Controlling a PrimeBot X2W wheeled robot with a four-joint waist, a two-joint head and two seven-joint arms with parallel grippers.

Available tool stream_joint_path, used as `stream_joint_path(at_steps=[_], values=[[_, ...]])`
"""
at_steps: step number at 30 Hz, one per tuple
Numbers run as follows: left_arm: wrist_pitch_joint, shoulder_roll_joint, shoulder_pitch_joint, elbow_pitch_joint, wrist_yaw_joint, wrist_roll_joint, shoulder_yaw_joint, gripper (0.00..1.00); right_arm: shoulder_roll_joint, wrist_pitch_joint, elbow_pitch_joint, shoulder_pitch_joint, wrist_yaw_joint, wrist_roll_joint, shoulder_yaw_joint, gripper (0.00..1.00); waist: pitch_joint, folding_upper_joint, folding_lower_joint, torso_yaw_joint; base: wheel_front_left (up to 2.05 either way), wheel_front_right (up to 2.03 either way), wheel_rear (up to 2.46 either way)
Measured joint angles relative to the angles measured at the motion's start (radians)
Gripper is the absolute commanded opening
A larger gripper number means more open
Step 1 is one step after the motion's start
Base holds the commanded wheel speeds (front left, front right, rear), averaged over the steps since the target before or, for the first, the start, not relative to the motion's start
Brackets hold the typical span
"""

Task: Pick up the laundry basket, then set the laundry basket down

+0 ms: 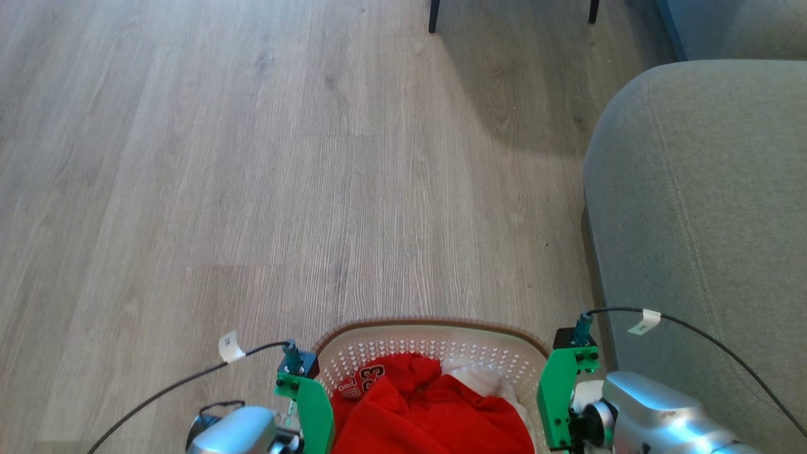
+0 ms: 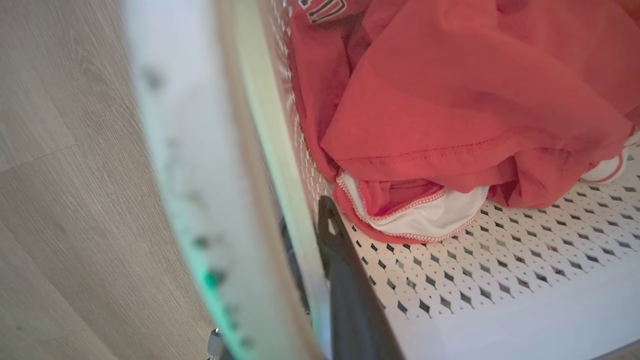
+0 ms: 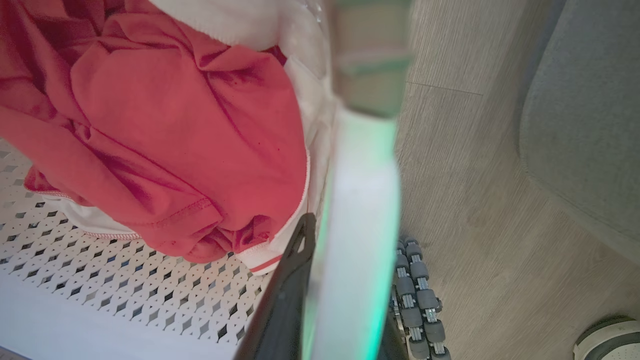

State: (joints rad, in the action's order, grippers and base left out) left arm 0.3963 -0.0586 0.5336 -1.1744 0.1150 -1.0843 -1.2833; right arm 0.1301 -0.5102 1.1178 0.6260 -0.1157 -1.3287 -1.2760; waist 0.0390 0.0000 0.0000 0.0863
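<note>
The laundry basket (image 1: 435, 326), white and perforated with a brown rim, sits at the bottom middle of the head view between my two arms. It holds a red garment (image 1: 435, 410) with white trim. My left gripper (image 2: 312, 240) is shut on the basket's left wall (image 2: 500, 260), with one dark finger (image 2: 345, 285) inside and the rim running between the fingers. My right gripper (image 3: 330, 250) is shut on the right wall in the same way, its inner finger (image 3: 292, 280) lying against the perforated plastic (image 3: 125, 285). The red garment (image 3: 175, 125) lies close to both inner fingers.
A grey sofa (image 1: 706, 208) stands close on the right, beside my right arm. Two dark furniture legs (image 1: 434, 16) rise at the far top. Wooden floor (image 1: 252, 157) stretches ahead and to the left. A roller wheel (image 3: 417, 295) of the robot base shows beside the basket.
</note>
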Motion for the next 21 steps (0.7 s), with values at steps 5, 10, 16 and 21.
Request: stream_joint_path(at_steps=[5,10,16,21], values=[[-0.001,0.000,0.000,0.000,0.000,0.000,0.000,0.00,0.001,0.000,-0.001,0.000,0.000,-0.001,0.000,0.00,0.010,0.0000,0.0000,0.001,0.00,0.00,0.00],[-0.011,0.000,0.002,0.001,0.000,0.000,0.000,0.00,0.007,0.017,-0.008,0.000,0.000,-0.001,-0.001,0.00,0.031,0.0000,0.0000,0.002,0.00,0.00,0.00],[-0.039,0.000,0.023,0.003,-0.001,0.000,0.000,0.00,0.026,0.062,-0.032,0.007,0.000,0.001,-0.001,0.00,0.082,0.0000,0.0000,0.005,0.00,0.00,0.00],[-0.072,0.000,0.058,0.024,-0.029,0.000,0.000,0.00,0.048,0.107,-0.053,0.048,0.000,0.009,-0.001,0.00,0.145,0.0000,0.0000,0.007,0.00,0.00,0.00]])
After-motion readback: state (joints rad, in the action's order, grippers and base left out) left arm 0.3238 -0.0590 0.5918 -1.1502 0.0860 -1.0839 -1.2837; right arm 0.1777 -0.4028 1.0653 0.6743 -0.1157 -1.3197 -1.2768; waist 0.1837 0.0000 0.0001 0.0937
